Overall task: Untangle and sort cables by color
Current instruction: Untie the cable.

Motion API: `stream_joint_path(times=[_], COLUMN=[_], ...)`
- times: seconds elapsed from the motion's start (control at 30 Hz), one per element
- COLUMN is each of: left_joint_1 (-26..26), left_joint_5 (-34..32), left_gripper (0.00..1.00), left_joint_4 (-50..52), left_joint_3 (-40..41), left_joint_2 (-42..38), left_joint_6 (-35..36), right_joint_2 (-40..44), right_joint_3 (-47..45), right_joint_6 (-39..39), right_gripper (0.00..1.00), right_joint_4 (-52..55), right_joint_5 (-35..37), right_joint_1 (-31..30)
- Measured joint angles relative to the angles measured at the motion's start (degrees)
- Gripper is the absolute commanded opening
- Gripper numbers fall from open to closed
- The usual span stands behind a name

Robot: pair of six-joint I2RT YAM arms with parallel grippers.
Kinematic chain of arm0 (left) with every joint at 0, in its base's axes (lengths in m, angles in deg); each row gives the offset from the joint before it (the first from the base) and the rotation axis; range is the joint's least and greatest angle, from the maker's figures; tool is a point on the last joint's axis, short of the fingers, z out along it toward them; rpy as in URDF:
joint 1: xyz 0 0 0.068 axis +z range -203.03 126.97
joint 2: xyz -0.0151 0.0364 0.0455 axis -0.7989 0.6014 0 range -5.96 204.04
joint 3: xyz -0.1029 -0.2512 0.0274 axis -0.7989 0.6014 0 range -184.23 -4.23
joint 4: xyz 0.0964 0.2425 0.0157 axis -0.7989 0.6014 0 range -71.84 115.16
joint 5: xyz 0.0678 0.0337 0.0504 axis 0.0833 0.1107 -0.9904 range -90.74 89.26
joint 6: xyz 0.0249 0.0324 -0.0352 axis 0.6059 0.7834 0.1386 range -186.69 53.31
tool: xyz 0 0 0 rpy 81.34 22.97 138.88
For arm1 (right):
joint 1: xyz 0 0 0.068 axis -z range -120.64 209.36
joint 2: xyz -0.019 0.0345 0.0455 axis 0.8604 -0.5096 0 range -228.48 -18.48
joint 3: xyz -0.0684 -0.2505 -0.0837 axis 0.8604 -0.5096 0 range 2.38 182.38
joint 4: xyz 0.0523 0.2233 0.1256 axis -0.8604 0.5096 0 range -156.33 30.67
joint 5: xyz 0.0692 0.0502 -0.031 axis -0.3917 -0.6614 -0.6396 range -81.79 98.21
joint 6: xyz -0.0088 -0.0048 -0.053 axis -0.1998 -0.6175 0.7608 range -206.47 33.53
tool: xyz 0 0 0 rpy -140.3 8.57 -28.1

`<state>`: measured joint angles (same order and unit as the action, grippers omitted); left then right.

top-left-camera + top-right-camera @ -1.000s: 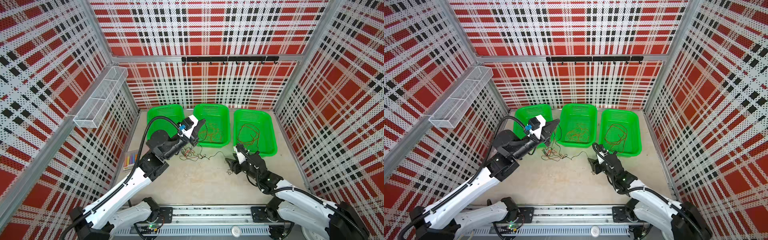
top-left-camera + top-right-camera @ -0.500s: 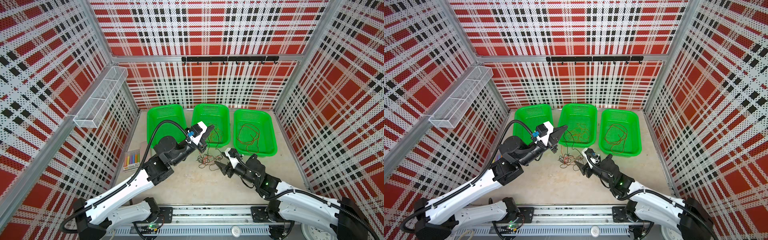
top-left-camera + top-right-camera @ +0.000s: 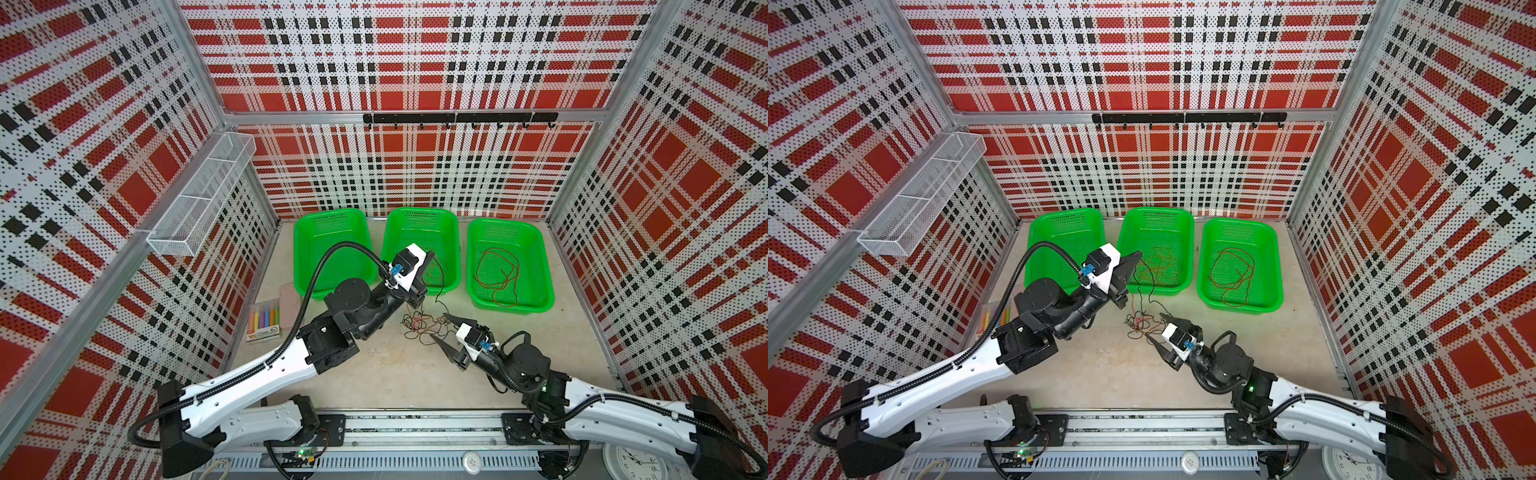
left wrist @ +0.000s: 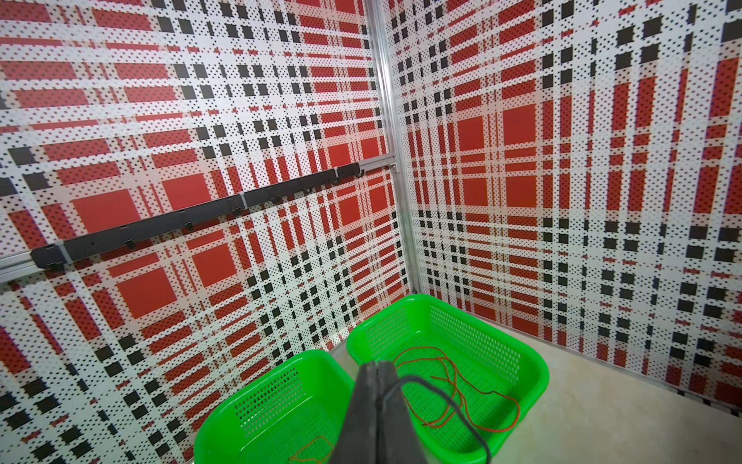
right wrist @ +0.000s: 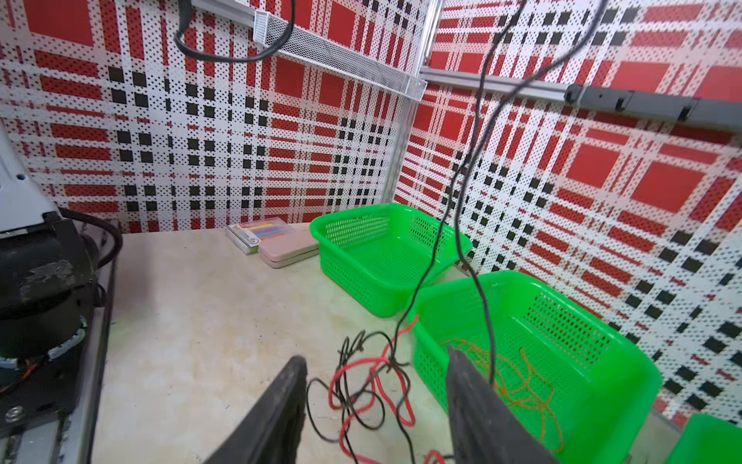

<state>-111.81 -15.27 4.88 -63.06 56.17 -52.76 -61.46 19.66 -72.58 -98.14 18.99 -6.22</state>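
Green baskets [image 3: 328,241], red-black-white plaid walls [image 3: 415,62], black and red cables [image 5: 377,367].

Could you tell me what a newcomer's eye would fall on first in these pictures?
The red plaid walls dominate, with three green baskets in a row at the back of the table. In front of them, the left gripper is shut on a black cable that hangs down to a black-and-red tangle, the right gripper open beside it.

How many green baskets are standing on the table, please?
3, side by side along the back wall: the left basket, the middle basket and the right basket. The left arm covers parts of the first two; none seems fully hidden.
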Motion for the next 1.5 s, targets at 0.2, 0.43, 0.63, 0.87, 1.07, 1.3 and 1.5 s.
stream_joint_path(times=[0.2, 0.43, 0.63, 0.87, 1.07, 1.3, 1.5], left_joint_1=[-0.90, -1.88, -3.74, -5.18, -6.03, -6.27, -6.27], left_joint_5=[-1.55, -1.79, -1.81, -2.01, -1.95, -0.59, -0.61], left_gripper=[0.00, 0.00, 0.00, 0.00, 0.00, 0.00, 0.00], left_joint_4=[-0.15, -0.28, -0.24, -0.09, 0.11, 0.48, 1.64], left_joint_3=[-1.92, -3.50, -5.31, -7.52, -9.60, -12.96, -15.80], left_joint_2=[1.16, 2.45, 3.76, 4.28, 5.27, 6.27, 6.45], left_joint_6=[-0.42, -0.46, -0.26, 0.28, 0.92, 0.85, 1.33], right_joint_2=[-0.74, -5.57, -9.79, -11.89, -12.63, -14.49, -16.92], right_joint_3=[2.49, 2.67, 2.67, 2.82, 2.14, 1.62, 0.28], right_joint_6=[5.77, 9.68, 10.93, 10.95, 7.58, 4.48, 0.81], right_gripper=[0.59, 0.71, 0.71, 0.69, 0.54, 0.20, 0.08], right_joint_4=[0.72, 0.63, 0.17, -1.22, -2.82, -2.64, -3.17], right_joint_5=[1.09, 8.52, 9.40, 7.21, 6.12, 2.75, -0.42], right_joint_1=[-2.19, -2.19, -0.33, 1.09, 4.72, 7.19, 9.66])
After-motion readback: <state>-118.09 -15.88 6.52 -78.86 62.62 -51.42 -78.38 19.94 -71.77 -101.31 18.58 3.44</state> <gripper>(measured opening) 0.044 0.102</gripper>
